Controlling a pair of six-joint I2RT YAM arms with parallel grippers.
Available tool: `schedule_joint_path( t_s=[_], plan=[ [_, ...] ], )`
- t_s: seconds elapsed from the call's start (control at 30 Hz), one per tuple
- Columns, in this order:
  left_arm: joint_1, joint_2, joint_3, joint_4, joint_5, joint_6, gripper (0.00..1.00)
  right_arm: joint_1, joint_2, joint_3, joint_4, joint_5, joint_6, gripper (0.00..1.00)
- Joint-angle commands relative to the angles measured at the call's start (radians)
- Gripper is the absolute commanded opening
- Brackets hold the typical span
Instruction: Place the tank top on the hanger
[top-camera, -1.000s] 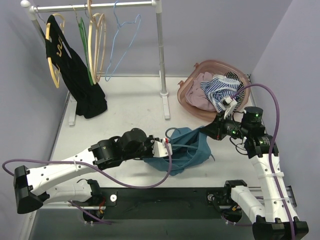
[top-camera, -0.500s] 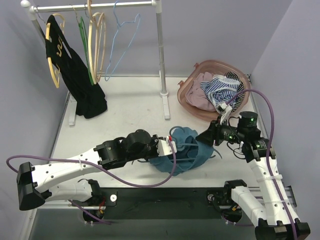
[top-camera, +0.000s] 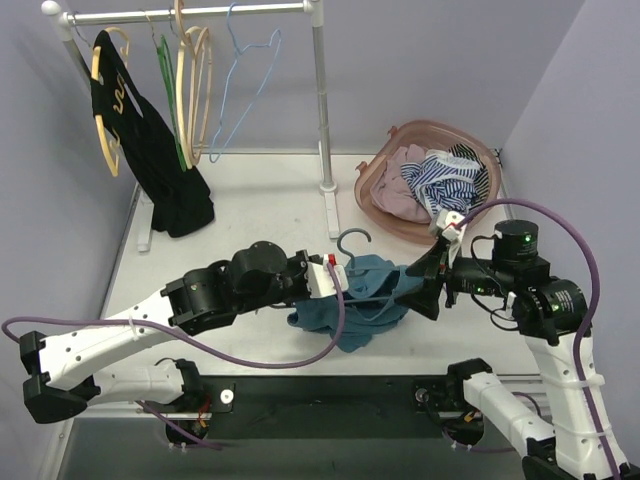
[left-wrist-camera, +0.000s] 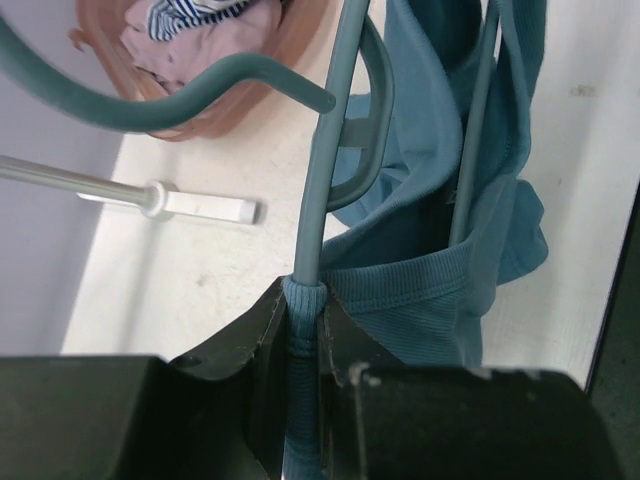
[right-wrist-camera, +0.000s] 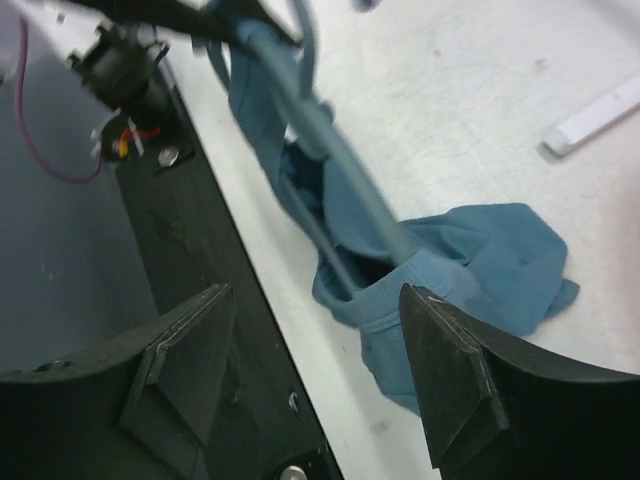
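While my left gripper (top-camera: 325, 277) clamps the hanger (top-camera: 352, 240), cloth pinched with it, my right gripper (top-camera: 430, 290) stands open just right of the tank top (top-camera: 362, 302), which droops bunched from the hanger over the table's (top-camera: 250, 200) near middle; I should regrip its loose edge and spread it along the bar. A second ago those right jaws were shut on the cloth.
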Motion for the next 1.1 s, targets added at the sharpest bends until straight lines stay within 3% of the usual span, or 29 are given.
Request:
schedule_joint_path(
  t_s=[0.0, 0.27, 0.43, 0.53, 0.63, 0.87, 1.07],
  plan=[
    [-0.005, -0.024, 0.143, -0.046, 0.004, 0.051, 0.00, 0.066, 0.050, 0.042, -0.206, -0.010, -0.202, 0.67],
    [-0.024, 0.016, 0.333, -0.133, 0.029, 0.117, 0.00, 0.151, 0.177, 0.272, -0.329, 0.067, -0.391, 0.66],
    [-0.027, 0.059, 0.410, -0.188, 0.001, 0.159, 0.00, 0.152, 0.263, 0.587, -0.436, -0.072, -0.426, 0.65],
    [-0.027, 0.066, 0.433, -0.188, 0.006, 0.166, 0.00, 0.152, 0.277, 0.662, -0.421, -0.091, -0.359, 0.64],
    [-0.027, 0.074, 0.456, -0.187, 0.013, 0.165, 0.00, 0.140, 0.277, 0.688, -0.386, -0.068, -0.317, 0.64],
    [-0.036, 0.103, 0.530, -0.167, 0.055, 0.162, 0.00, 0.149, 0.297, 0.552, -0.358, -0.023, -0.284, 0.65],
    [-0.045, 0.114, 0.541, -0.158, 0.101, 0.154, 0.00, 0.151, 0.344, 0.636, -0.354, 0.058, -0.291, 0.65]
  ],
)
